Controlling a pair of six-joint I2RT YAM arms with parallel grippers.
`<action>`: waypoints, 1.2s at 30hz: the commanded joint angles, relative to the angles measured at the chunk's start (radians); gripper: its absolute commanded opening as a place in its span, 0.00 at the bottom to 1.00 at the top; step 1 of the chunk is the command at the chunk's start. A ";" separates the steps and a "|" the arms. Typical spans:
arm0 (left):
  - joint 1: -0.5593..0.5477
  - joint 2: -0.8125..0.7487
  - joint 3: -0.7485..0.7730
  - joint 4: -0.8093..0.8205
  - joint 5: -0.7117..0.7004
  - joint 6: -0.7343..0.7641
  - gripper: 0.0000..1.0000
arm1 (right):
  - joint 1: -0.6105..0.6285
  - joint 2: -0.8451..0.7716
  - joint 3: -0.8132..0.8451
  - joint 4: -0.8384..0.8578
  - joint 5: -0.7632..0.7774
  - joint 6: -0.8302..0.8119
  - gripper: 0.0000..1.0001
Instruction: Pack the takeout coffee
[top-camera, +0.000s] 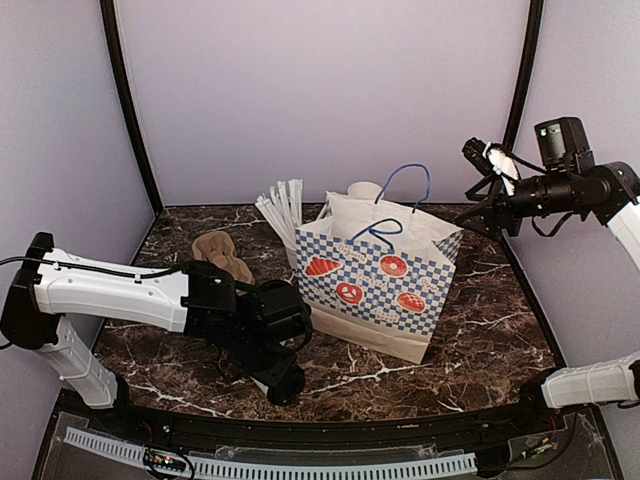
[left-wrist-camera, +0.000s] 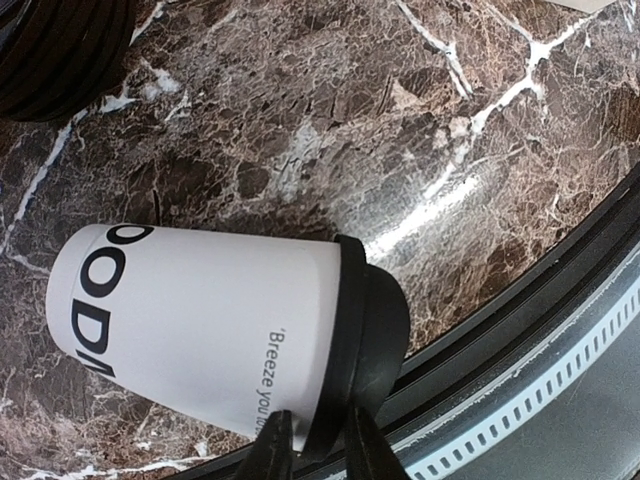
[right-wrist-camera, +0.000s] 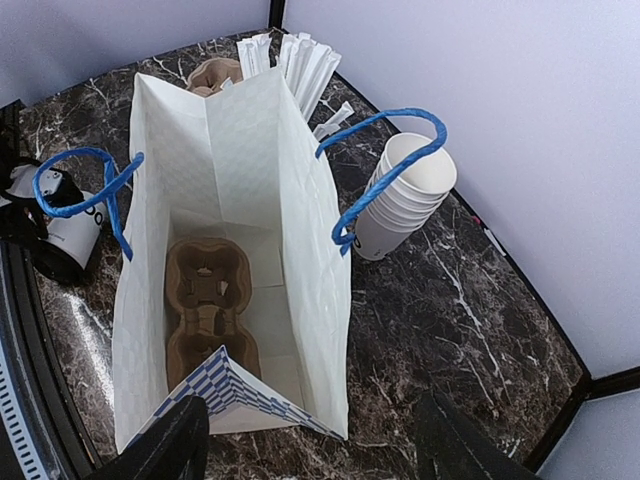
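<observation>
The takeout coffee, a white paper cup with dark lettering and a black lid, lies on its side on the marble table near the front rail. My left gripper pinches the lid's rim, one finger on the white wall and the other on the lid top. From above, the left gripper sits low at the front with the black lid just showing. The cup also shows left of the bag. My right gripper hangs open high above the bag, holding nothing.
An open paper bag with blue handles stands mid-table, a brown pulp carrier on its floor. Another brown carrier and white straws stand behind it at the left. A stack of white cups is behind the bag.
</observation>
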 joint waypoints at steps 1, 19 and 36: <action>0.006 0.024 -0.001 -0.018 -0.012 0.027 0.20 | -0.003 -0.008 -0.005 0.031 -0.015 -0.002 0.71; 0.123 -0.331 0.060 0.110 0.062 0.050 0.03 | 0.021 0.037 0.188 -0.062 -0.389 -0.063 0.75; 0.171 -0.545 -0.076 0.558 0.045 -0.046 0.00 | 0.615 0.429 0.413 0.071 0.112 0.085 0.81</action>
